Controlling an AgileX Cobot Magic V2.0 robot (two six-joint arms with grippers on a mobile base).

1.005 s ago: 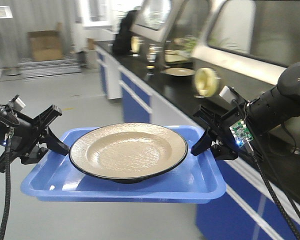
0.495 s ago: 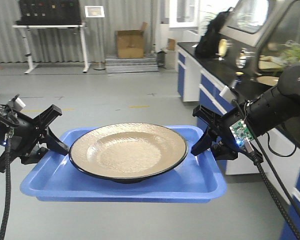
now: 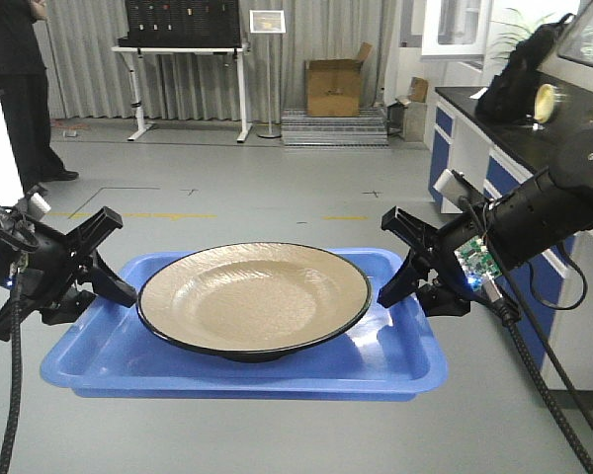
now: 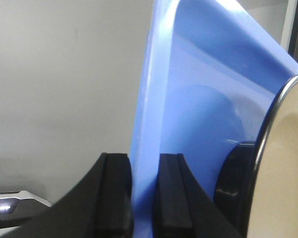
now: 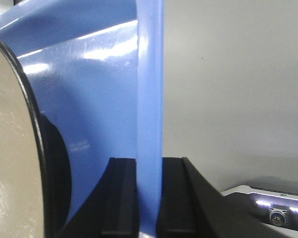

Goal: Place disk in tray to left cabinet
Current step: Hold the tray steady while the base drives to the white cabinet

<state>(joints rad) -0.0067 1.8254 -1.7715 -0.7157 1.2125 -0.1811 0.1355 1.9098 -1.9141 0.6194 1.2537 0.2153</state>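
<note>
Sitting in blue tray (image 3: 99, 370): disk (image 3: 252, 296)

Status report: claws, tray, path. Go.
Both shut: left claw on tray rim, right claw on opposite rim. Held off floor, disk seated inside. Sliver of left cabinet in view; person at picture's left edge.

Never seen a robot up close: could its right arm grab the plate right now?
Probably not. The right hand is shut on the right rim of the tray, and the left hand holds the other side in the air; letting go would likely tip the plate off.
</note>
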